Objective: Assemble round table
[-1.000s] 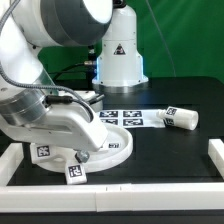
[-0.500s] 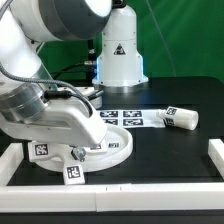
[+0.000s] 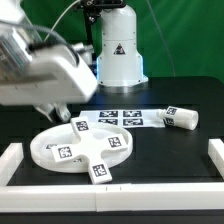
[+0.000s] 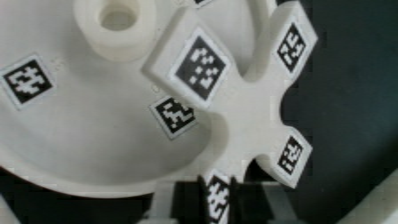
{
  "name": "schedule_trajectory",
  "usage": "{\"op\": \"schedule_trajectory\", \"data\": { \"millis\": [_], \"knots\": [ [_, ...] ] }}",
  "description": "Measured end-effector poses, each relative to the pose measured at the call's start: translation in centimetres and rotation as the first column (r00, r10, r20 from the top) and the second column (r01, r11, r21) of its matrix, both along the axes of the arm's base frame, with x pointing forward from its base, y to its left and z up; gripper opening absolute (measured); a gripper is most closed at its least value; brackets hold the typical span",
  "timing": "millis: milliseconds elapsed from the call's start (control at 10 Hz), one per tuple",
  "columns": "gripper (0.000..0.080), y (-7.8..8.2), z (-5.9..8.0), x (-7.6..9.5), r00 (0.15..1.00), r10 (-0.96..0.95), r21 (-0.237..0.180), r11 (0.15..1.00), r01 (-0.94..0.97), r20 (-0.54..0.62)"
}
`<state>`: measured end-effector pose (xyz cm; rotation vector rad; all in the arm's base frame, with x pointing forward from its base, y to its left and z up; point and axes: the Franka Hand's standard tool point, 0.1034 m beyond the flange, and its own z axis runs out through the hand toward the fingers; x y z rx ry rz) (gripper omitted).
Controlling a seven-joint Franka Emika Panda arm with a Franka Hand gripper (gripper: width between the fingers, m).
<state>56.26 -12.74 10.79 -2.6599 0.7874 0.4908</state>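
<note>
The wide rimmed round disc [image 3: 45, 150] lies flat at the front of the exterior view's left. The flat-armed piece [image 3: 85, 150] lies on top of it, with one tagged arm reaching over the front rim. My gripper [image 3: 58, 112] hangs above the disc's back edge, blurred, nearly closed and empty. In the wrist view the disc [image 4: 71, 130] and the flat-armed piece [image 4: 240, 90] fill the frame. The gripper [image 4: 221, 205] has its dark fingers slightly apart, and one tagged arm shows between them below. The short thick cylinder [image 3: 181, 117] lies on its side at the exterior view's right.
The marker board [image 3: 120, 118] lies flat behind the disc. White border rails run along the front [image 3: 110, 198], the left [image 3: 8, 155] and the right [image 3: 214, 150]. The robot's white base [image 3: 118, 50] stands at the back.
The arm has risen from low over the disc and swung up to the exterior view's left. The disc and the flat-armed piece on it are now uncovered.
</note>
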Motion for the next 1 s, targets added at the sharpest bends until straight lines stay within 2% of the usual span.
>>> {"op": "schedule_trajectory", "data": {
  "millis": [100,200,400,500,700,800,900,1000],
  "knots": [
    [0.0027,-0.4,0.5,-0.1,1.000,-0.008,-0.015,1.000,0.008,0.029],
    [0.0008,-0.6,0.1,0.0,0.999,-0.013,-0.027,1.000,0.014,0.040],
    [0.0002,-0.6,0.1,0.0,0.999,-0.012,-0.027,1.000,0.013,0.039],
    [0.0001,-0.3,-0.5,-0.1,0.999,-0.049,-0.031,0.998,0.049,0.015],
    [0.0001,0.4,-2.4,-0.1,0.992,-0.114,-0.048,0.993,0.111,-0.046],
    [0.0029,0.5,-3.3,-0.4,0.990,-0.124,-0.054,0.991,0.121,-0.061],
    [0.0163,0.4,-3.9,-0.6,0.989,-0.136,-0.059,0.990,0.132,-0.063],
    [0.0299,0.7,-4.2,-0.7,0.975,-0.208,-0.035,0.978,0.206,-0.075]
  ]
}}
